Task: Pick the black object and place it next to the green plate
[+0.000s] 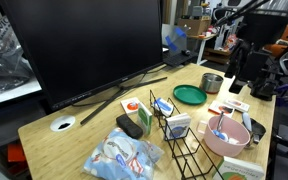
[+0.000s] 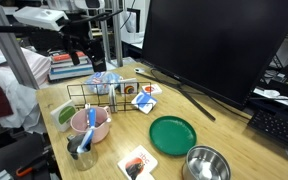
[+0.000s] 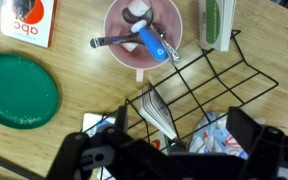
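The black object (image 1: 129,126) is a small matte block lying on the wooden table between the monitor stand and the black wire rack (image 1: 179,135). I cannot make it out in the wrist view. The green plate (image 1: 190,95) sits further along the table, and shows in an exterior view (image 2: 172,133) and at the left of the wrist view (image 3: 19,90). My gripper (image 3: 184,135) is open and empty, held high above the wire rack (image 3: 199,90). In both exterior views it hangs above the table's pink-bowl end (image 1: 236,78) (image 2: 81,58), well away from the black object.
A pink bowl (image 3: 144,35) holding utensils stands beside the rack. A metal cup (image 1: 212,82) stands near the plate. A big black monitor (image 1: 84,45) fills the back. Picture cards (image 3: 29,20) and a plastic packet (image 1: 119,155) lie on the table.
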Controlling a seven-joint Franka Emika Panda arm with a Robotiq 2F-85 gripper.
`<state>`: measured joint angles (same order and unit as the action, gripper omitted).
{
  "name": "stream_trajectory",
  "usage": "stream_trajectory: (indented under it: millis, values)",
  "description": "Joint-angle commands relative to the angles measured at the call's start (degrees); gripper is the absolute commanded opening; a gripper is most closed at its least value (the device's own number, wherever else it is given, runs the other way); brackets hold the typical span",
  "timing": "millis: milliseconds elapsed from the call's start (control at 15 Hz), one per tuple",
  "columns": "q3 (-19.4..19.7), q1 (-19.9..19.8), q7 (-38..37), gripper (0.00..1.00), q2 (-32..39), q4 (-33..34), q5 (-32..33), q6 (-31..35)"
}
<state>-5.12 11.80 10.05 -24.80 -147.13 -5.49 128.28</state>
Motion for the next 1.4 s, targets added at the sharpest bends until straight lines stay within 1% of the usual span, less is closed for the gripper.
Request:
stream_trajectory:
  millis: [0,133,267,467,667,733,1333]
  values:
    - [0.72,-0.16,0.84,1.00,8.69,7.66,-1.36,2.47]
    - [0.31,-0.95,-0.64,1.00,14.80,11.80,-0.89,5.80]
    - [0.15,-1.06,-0.57,1.00,19.74,14.79,-1.96,7.85]
    - [-0.78,-1.39,-0.77,1.00,24.03,17.05,-2.96,6.67]
    - [-1.13,-1.73,-2.42,1.00,23.94,16.02,-2.45,6.22]
    - [-1.23,-1.65,-1.67,1.00,24.84,16.02,-1.68,7.81]
    - [-1.24,-1.65,-2.35,1.00,24.65,16.02,-1.69,7.57]
